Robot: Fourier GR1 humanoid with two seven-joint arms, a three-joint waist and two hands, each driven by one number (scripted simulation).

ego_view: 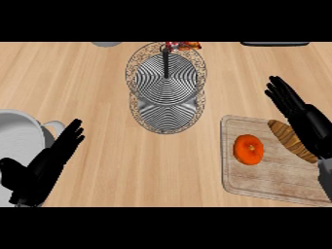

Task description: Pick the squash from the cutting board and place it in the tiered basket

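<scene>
While the squash (pixel 249 149) sits untouched on the cutting board (pixel 269 182) near right, both hands, right hand (pixel 306 121) and left hand (pixel 43 163), are straight-fingered and empty, so pick and placement in the tiered basket (pixel 166 87) remain.

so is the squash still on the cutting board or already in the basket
On the board. The orange squash lies on the cutting board beside a loaf; the tiered basket holds no squash, and the right hand hovers open.

The right hand (pixel 304 119) hides part of the brown loaf (pixel 289 138) on the cutting board (pixel 269 182); the board's right edge disappears behind the forearm. Objects at the counter's far edge are cut off.
</scene>
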